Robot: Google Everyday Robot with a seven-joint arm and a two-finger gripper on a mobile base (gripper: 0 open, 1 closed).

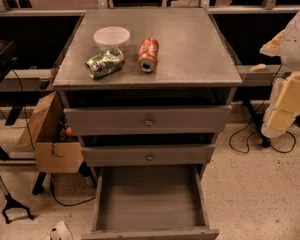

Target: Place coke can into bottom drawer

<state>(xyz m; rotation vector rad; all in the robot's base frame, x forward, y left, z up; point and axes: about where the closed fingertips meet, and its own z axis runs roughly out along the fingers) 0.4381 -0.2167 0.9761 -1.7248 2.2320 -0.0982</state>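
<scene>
Coke can (148,54) lies on its side on the desk (200,44), just right of the green can (105,63). Bottom drawer (150,199) stands pulled out. Tool (279,118) at right edge, off the desk; spread open. Step 1, reach: grip across the can's body, clear of its neighbour.

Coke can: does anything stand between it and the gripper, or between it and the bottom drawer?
Nothing visible does. The gripper is at the right edge, beside the cabinet, and the top between it and the coke can is bare; the green can lies on the can's far side. The bottom drawer is pulled open below.
</scene>
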